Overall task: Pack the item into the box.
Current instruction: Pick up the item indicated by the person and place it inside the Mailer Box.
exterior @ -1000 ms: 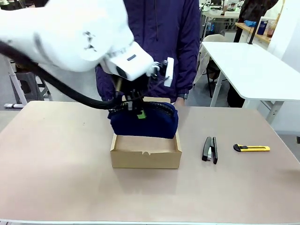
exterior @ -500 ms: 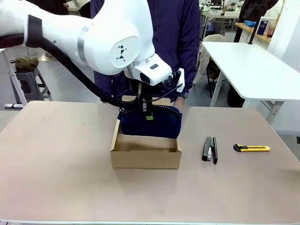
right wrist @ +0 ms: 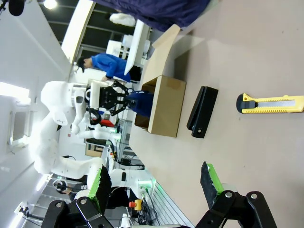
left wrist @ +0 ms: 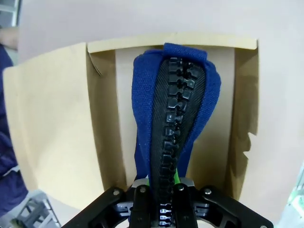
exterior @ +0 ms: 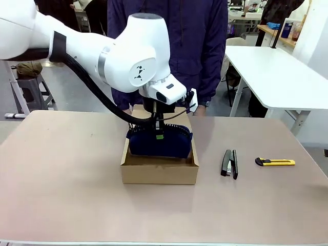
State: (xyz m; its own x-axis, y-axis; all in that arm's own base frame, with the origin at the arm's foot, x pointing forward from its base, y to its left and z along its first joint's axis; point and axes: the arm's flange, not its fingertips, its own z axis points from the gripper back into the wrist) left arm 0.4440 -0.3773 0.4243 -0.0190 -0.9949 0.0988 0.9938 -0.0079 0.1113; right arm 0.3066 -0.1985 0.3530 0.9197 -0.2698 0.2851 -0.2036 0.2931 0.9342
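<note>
Step in hand: placement. The left gripper (exterior: 159,135) has its fingers clamped narrow on the zipper edge of the dark navy-blue soft fabric pouch (exterior: 160,146). The pouch hangs partly inside the plain brown cardboard box (exterior: 159,174), its top above the rim. Next move, as judged: lower the pouch further, then release. The right gripper (right wrist: 156,180) has its fingers wide and empty.

The beige tabletop (exterior: 66,189) also carries a slim black stapler (exterior: 229,163) and a yellow-and-black utility knife (exterior: 275,162), right of the box. A person (exterior: 174,51) stands opposite; white worktables stand behind.
</note>
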